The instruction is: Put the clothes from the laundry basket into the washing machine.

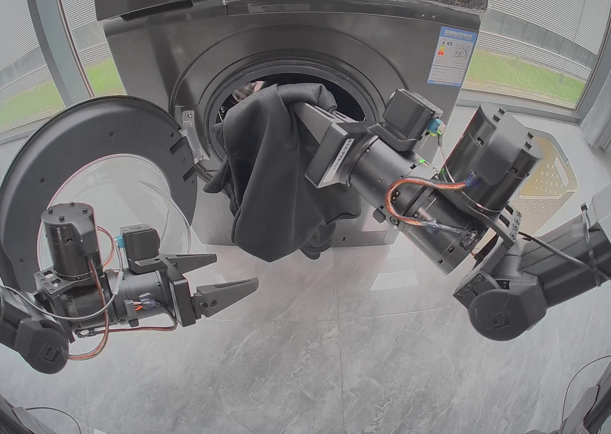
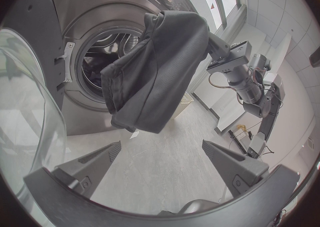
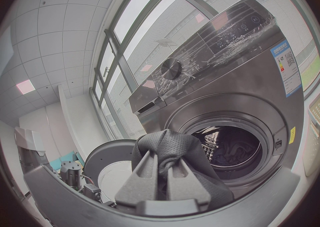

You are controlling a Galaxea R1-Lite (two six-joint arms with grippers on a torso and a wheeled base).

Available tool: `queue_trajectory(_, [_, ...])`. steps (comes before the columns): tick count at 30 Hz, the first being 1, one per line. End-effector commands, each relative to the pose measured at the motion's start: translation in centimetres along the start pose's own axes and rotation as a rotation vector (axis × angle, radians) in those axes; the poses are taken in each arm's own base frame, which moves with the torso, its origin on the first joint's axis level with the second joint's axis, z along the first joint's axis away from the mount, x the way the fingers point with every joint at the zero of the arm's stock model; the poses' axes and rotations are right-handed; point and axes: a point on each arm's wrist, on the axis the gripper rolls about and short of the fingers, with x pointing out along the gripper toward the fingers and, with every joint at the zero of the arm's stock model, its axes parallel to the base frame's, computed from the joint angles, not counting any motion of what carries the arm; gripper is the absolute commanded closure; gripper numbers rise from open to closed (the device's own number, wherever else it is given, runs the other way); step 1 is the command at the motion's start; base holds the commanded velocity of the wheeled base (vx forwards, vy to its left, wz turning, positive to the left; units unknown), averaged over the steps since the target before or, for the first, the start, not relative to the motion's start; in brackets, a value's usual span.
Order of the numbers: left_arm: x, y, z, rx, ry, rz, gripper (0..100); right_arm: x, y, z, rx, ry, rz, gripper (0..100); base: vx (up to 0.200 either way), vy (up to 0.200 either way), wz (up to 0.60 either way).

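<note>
The right jaws, clamped on the dark garment point(image 1: 267, 174), hold its top in front of the mouth of the washing machine point(image 1: 407, 34), the rest hanging long below the opening; the left jaws gape empty, lower and farther off.

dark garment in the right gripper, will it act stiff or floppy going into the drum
Probably floppy: the dark garment drapes in folds below the right gripper. Likely light, held by one pinch. Its hanging tail may snag the drum rim.

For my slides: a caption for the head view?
Right gripper holds dark grey garment at the open silver washing machine; left gripper open.
</note>
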Motion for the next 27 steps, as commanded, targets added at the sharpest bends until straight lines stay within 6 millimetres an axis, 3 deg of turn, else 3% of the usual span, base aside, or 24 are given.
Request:
queue_trajectory(1, [3.0,2.0,-1.8,-0.026,0.047,0.011,0,0.2,-0.1,-1.5,0.003,0.028,-0.011,100,0.0,0.0,0.0])
queue_trajectory(16, [6.7,3.6,-1.0,-0.038,-0.052,0.0,0,0.1,0.3,-1.6,0.008,0.032,-0.002,100,0.0,0.0,0.0])
queue_trajectory(27, [7.6,3.7,-0.2,-0.021,-0.089,0.002,0,0.1,0.3,-1.7,0.008,0.032,-0.002,100,0.0,0.0,0.0])
